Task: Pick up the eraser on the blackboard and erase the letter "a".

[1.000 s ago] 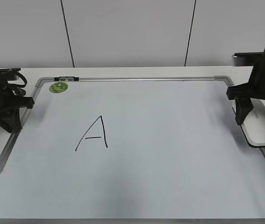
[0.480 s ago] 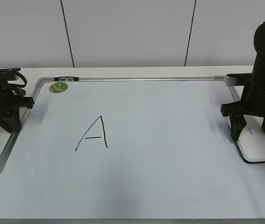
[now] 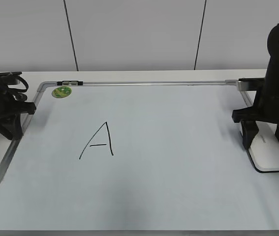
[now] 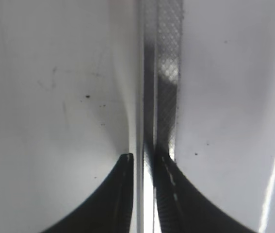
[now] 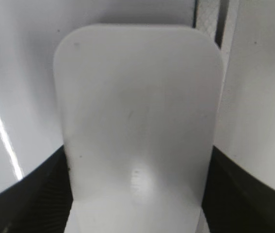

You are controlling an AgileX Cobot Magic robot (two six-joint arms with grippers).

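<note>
- Two things have changed in the last second: the right gripper [image 3: 264, 142] has come down, and the eraser [image 3: 267, 155] has come down with it. A second ago the eraser sat further out over the right frame rail and looked raised. Now it lies flat on the frame rail at the blackboard's right edge.
- Little has moved in the last half second, so you can read the descent as finished, or nearly so.
- Your right claw is clamped on the eraser. In the right wrist view its dark fingers [image 5: 45, 189] press against both long sides of the white block, near its back end. The rounded front end points away from the camera.
- Your left gripper [image 3: 9, 129] has not moved. It sits at the left frame rail [image 4: 169, 73] with its jaws drawn together to a thin slit, and it holds nothing.
- No lowercase "a" shows anywhere on the board. The only writing you can see is the tall capital "A" [image 3: 99, 141], left of centre and well apart from the eraser. The green sticker [image 3: 61, 91] sits in the far left corner.
- My reading is that the letter is not yet wiped off and the eraser is being set back at the board's edge. If so, more than the release is left. I cannot rule out that a faint mark is too thin to see here.
- Open the right claw with care: the eraser lies on the frame rail.
</note>
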